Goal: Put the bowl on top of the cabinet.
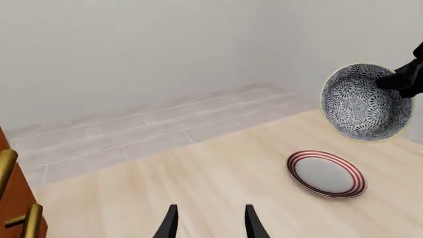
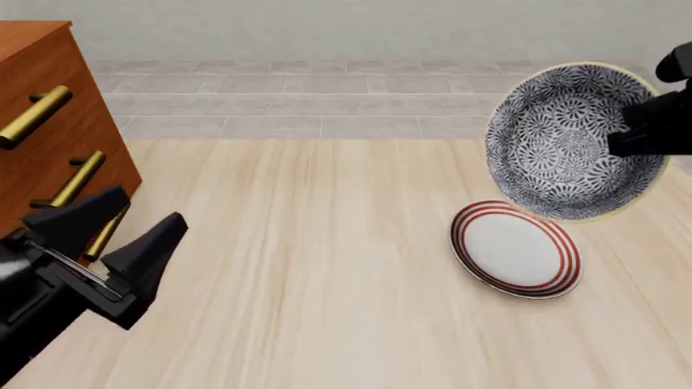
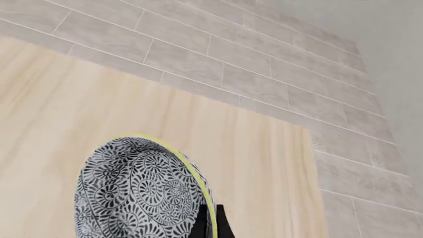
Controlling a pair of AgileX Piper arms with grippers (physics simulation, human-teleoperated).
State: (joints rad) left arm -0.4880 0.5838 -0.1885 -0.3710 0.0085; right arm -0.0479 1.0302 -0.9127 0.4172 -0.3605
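The bowl point(image 2: 562, 146), dark floral pattern with a pale yellow rim, hangs tilted in the air at the right, above the table. My right gripper point(image 2: 633, 134) is shut on its rim; in the right wrist view the fingertips point(image 3: 210, 223) pinch the bowl point(image 3: 138, 193) edge. The left wrist view shows the bowl point(image 1: 363, 101) lifted at the far right. The cabinet point(image 2: 49, 121), reddish-brown with brass handles, stands at the far left. My left gripper point(image 2: 113, 235) is open and empty near the cabinet's lower front; its fingers point(image 1: 170, 223) frame bare table.
A flat white plate with red rings point(image 2: 516, 249) lies on the wooden table point(image 2: 303, 267) just below the held bowl. Pale tiled floor point(image 2: 324, 97) runs beyond the table's far edge. A cabinet handle point(image 1: 7, 166) shows in the left wrist view.
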